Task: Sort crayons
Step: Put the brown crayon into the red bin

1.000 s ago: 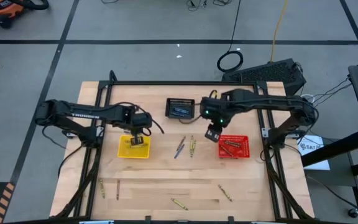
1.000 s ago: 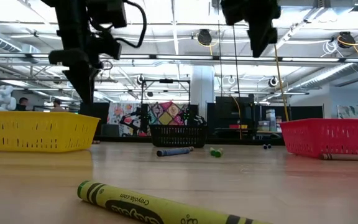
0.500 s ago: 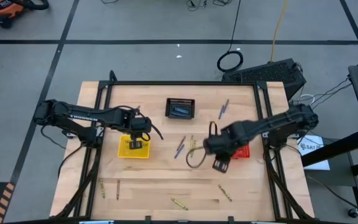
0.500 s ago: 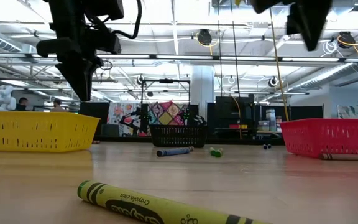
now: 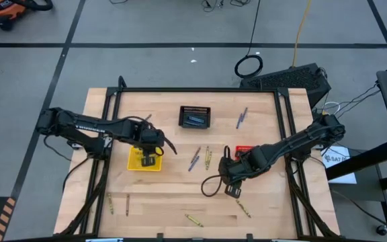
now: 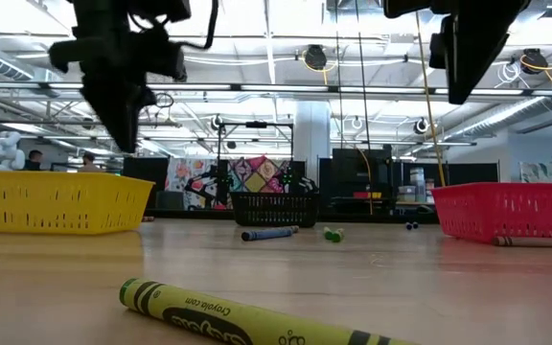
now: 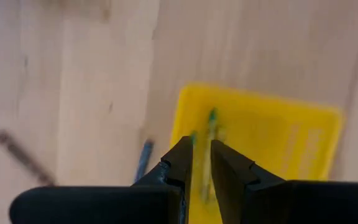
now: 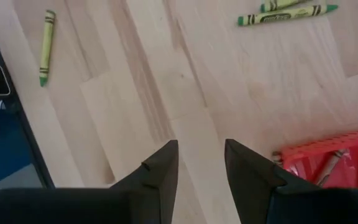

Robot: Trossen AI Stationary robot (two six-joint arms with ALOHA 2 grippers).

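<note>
Right arm: the right gripper [image 5: 232,189] has swung from the red basket [image 5: 262,164] at right of centre down to the lower centre of the bench [image 5: 173,195]; its fingers [image 8: 160,171] are parted and carry nothing.
Meaning: a drop into red looks finished, and a loose crayon [image 5: 242,208] just below is the likely next pick.
Left arm: the left gripper [image 5: 148,160] stays over the yellow basket [image 5: 134,163], left of centre; fingers nearly together, nothing visibly between them.
Crayons: some lie in the baskets, others are scattered mid-bench [image 5: 194,159] and along the lower edge [image 5: 193,220].
</note>
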